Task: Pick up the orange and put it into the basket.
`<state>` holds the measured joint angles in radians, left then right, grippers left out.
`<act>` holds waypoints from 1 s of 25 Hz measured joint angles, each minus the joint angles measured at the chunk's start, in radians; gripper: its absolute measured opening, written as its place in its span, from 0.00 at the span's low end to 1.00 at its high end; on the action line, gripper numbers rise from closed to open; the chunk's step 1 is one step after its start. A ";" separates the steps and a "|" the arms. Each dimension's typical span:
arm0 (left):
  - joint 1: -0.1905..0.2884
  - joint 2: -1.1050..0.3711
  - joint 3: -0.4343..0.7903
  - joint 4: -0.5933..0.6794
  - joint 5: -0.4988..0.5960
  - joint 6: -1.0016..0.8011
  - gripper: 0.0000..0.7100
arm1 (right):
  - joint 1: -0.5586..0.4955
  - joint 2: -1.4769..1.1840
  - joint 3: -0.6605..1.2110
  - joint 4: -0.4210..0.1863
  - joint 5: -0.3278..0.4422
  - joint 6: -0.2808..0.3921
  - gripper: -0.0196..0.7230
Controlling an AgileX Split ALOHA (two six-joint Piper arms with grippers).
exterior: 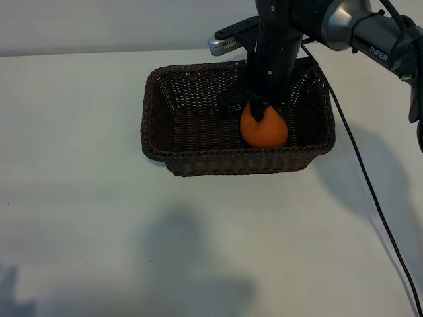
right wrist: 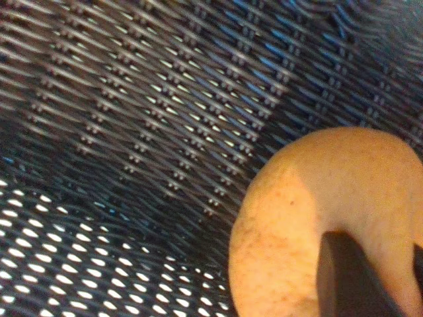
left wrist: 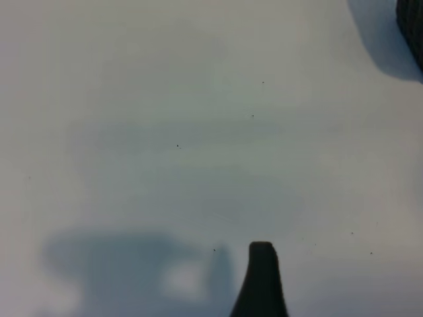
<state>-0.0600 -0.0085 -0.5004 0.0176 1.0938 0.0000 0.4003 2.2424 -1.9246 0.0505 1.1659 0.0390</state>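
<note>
The orange [exterior: 264, 131] lies inside the dark-brown wicker basket [exterior: 158, 79], against its near wall toward the right end. My right gripper [exterior: 263, 112] reaches down into the basket from above, its dark fingers pinched close together on the orange's puckered top. In the right wrist view the orange [right wrist: 310, 218] fills the corner over the basket weave [right wrist: 132, 99], with one finger [right wrist: 347, 277] pressed against its skin. Only one fingertip [left wrist: 261, 264] of my left gripper shows, hovering over bare table away from the basket, its mate out of view to the side.
The white table [exterior: 99, 231] surrounds the basket. A black cable [exterior: 370, 191] trails from the right arm down the table's right side. A dark object's edge [left wrist: 413, 26] shows at the border of the left wrist view.
</note>
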 joint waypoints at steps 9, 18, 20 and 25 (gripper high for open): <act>0.000 0.000 0.000 0.000 0.000 0.000 0.84 | 0.000 -0.018 0.000 0.000 0.005 0.001 0.89; 0.000 0.000 0.000 0.000 0.000 -0.006 0.84 | -0.017 -0.091 -0.089 -0.112 0.051 0.005 0.85; 0.000 0.000 0.000 0.000 0.000 -0.006 0.84 | -0.051 -0.097 -0.115 -0.146 0.051 0.016 0.84; 0.000 0.000 0.000 0.000 0.000 -0.006 0.84 | -0.194 -0.117 -0.120 -0.172 0.052 0.025 0.84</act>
<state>-0.0600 -0.0085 -0.5004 0.0176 1.0938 -0.0055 0.2063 2.1257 -2.0446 -0.1215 1.2181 0.0644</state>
